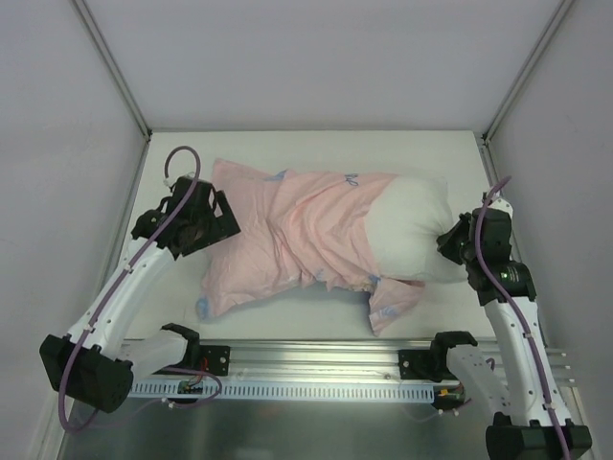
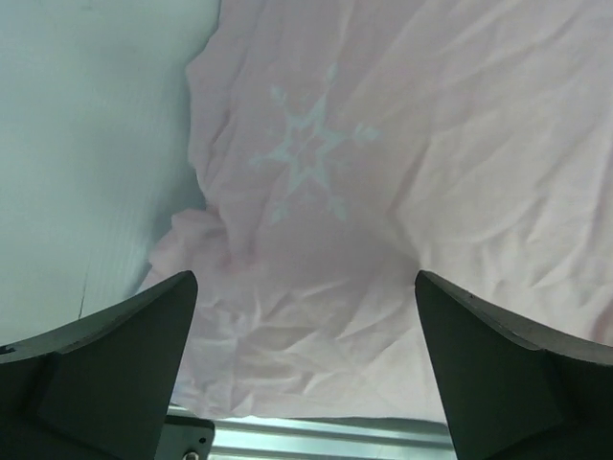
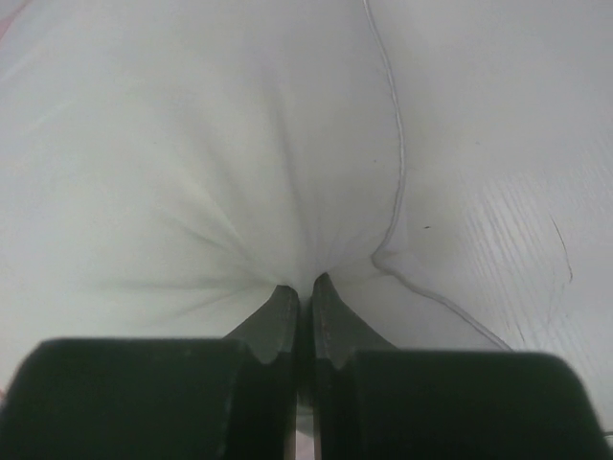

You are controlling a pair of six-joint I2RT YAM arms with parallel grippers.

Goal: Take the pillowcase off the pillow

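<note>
Right gripper pinches the pillow; left gripper (jaws spread) hangs over the pillowcase.

Pillow: plain white, plump, right end held up. Right end is bare, the rest sits inside the pillowcase. Bare end w/ piped seam is pinched betw. the right fingers, puckers fanning out from their tips. Pillowcase: pink w/ pale blue star prints, crumpled, slack at left end. That end lies just ahead of the spread left fingers, a star print betw. them.
</note>
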